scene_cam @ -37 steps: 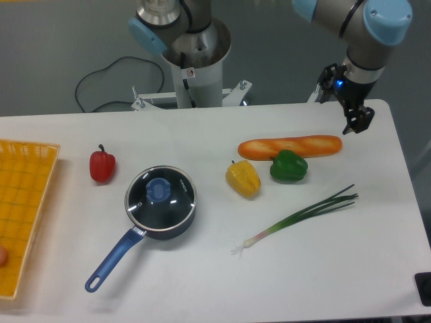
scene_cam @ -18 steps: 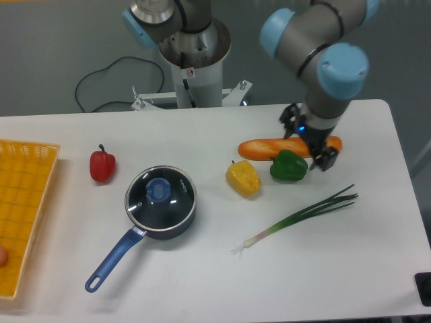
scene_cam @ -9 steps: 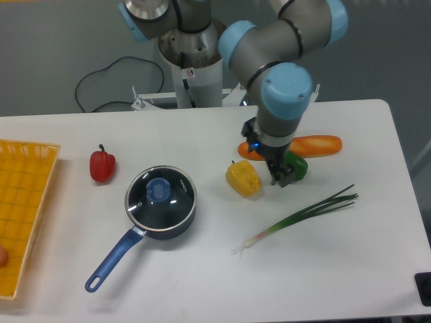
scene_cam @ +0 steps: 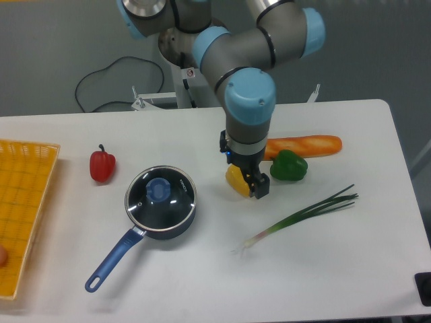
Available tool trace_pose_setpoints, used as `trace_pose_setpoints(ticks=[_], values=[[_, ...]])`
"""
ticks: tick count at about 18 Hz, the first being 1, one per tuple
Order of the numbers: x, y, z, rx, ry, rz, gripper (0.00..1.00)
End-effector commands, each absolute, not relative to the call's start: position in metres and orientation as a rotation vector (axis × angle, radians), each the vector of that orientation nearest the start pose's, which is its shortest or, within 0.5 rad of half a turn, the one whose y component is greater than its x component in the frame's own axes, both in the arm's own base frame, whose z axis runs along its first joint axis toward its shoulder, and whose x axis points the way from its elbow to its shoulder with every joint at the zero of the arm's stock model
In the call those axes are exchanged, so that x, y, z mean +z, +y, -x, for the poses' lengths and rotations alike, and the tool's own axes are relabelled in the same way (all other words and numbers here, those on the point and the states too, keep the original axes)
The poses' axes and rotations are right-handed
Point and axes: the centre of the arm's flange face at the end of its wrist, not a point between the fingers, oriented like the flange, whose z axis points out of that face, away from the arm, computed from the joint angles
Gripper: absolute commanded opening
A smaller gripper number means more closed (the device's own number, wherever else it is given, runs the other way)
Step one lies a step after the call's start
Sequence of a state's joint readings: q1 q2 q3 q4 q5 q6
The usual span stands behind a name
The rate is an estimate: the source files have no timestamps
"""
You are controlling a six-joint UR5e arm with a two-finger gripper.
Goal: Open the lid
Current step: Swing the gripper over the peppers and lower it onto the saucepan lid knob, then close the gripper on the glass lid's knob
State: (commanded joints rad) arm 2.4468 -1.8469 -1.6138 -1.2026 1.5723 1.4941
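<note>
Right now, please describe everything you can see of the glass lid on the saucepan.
The lid is a round disc of clear glass with a thin metal rim and a blue knob at its centre. It lies flat and closed on the dark saucepan, covering the whole opening; light glints on the glass. Nothing else touches it. It sits left of centre on the white table. The gripper is apart from it, off to the right, over the yellow pepper.
</note>
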Motion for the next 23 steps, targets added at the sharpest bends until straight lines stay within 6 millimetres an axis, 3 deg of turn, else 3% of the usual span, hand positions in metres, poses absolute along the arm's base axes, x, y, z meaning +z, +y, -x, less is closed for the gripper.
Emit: trace_pose_setpoints(ticks=[3, 6, 10, 14, 18, 23], values=[[0.341, 0.506, 0.346, 0.045, 1.067, 2.947, 1.0], [0.344, 0.523, 0.329, 0.055, 1.155, 2.908, 1.0], [0.332, 0.54, 0.308, 0.025, 1.325, 2.847, 1.0], [0.31, 0.557, 0.277, -0.029, 1.404, 2.827, 1.0], [0.306, 0.565, 0.253, -0.037, 1.442, 2.816, 1.0], [0.3, 0.564, 0.24, -0.056, 1.462, 2.816, 1.0]])
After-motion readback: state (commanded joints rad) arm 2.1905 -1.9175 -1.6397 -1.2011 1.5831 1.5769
